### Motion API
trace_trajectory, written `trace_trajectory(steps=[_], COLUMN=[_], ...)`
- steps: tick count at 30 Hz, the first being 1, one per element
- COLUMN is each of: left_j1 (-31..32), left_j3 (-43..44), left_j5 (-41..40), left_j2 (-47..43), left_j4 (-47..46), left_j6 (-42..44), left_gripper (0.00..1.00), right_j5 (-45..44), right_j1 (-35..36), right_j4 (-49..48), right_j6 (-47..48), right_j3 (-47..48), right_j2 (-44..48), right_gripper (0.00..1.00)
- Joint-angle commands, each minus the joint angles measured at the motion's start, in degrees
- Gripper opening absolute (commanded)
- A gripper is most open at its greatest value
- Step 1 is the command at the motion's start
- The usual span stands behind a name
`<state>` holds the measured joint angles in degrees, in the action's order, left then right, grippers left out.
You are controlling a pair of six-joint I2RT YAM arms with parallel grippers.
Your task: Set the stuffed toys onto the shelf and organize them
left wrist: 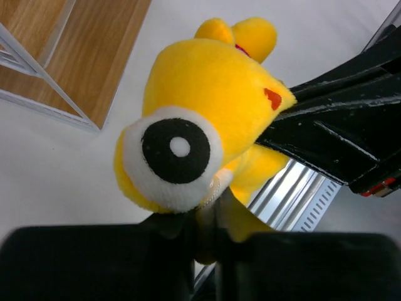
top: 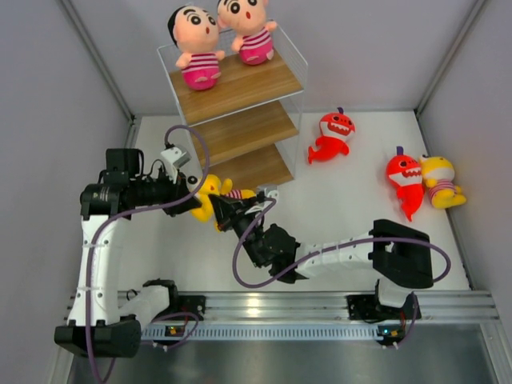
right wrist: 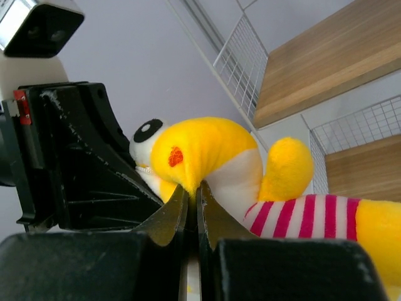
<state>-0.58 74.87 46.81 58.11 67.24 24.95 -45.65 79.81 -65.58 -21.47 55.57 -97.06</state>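
Observation:
A yellow doll in a pink striped outfit hangs in front of the shelf, held by both grippers. My left gripper is shut on the underside of its head. My right gripper is shut on a pinch of its yellow plush below the cheek. Two boy dolls sit on the shelf's top board. Two red sharks and a second yellow doll lie on the table to the right.
The shelf's lower boards are bare. Grey walls close in the table on the left, right and back. The arms' metal base rail runs along the near edge.

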Motion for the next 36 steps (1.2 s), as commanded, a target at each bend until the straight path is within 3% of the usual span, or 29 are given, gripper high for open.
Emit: trace_trajectory(steps=[1, 3, 5, 6, 7, 10, 11, 12, 15, 20, 25, 30, 36], left_j1=[0.23, 0.23, 0.23, 0.23, 0.23, 0.31, 0.23, 0.23, 0.23, 0.23, 0.23, 0.14, 0.23], left_j3=[1.24, 1.42, 1.24, 0.98, 0.54, -1.83, -3.23, -3.59, -3.94, -3.15, -3.33, -3.42, -3.59], left_j5=[-1.89, -3.30, -5.13, -5.67, -6.37, -8.13, -8.22, -7.96, -4.89, -3.74, -3.30, -2.17, 0.47], left_j2=[1.31, 0.44, -0.27, -0.88, -1.32, -2.47, -2.82, -3.26, -3.79, -3.79, -4.14, -4.14, -3.88], left_j4=[-2.38, -2.47, -2.47, -2.38, -2.38, -2.29, -2.20, -1.25, 2.18, 4.38, 6.41, 6.59, 6.59], left_j6=[-1.31, -0.61, 0.97, 1.50, 2.29, 5.54, 7.46, 8.70, 13.98, 17.05, 18.91, 19.26, 18.91], left_gripper=[0.00, 0.00, 0.00, 0.00, 0.00, 0.00, 0.00, 0.00, 0.00, 0.00, 0.00, 0.00, 0.00], right_j5=[4.07, 6.09, 11.51, 14.33, 17.67, 30.76, 35.23, 36.67, 42.73, 51.26, 57.59, 58.57, 55.40], right_j1=[0.96, 0.96, 0.61, 0.44, 0.09, -2.54, -5.25, -6.67, -10.55, -10.55, -10.64, -11.26, -12.92], right_j4=[-3.40, -4.63, -8.23, -8.59, -8.08, 15.56, 33.58, 41.68, 55.28, 56.18, 58.90, 55.65, 48.82], right_j6=[0.02, 3.61, 8.27, 14.21, 17.49, 25.86, 26.39, 27.53, 37.27, 45.72, 49.51, 46.88, 38.91], right_j3=[-0.28, -2.29, -6.85, -8.71, -10.38, -11.81, -7.45, -5.23, -1.35, 1.72, 7.70, 10.78, 10.09], right_j2=[1.78, 2.66, 5.72, 7.39, 11.93, 24.05, 26.19, 27.61, 29.64, 28.33, 21.23, 16.29, 11.10], right_gripper=[0.00, 0.01, 0.36, 0.61, 0.71, 0.92, 0.93, 0.91, 0.81, 0.83, 0.90, 0.91, 0.85])
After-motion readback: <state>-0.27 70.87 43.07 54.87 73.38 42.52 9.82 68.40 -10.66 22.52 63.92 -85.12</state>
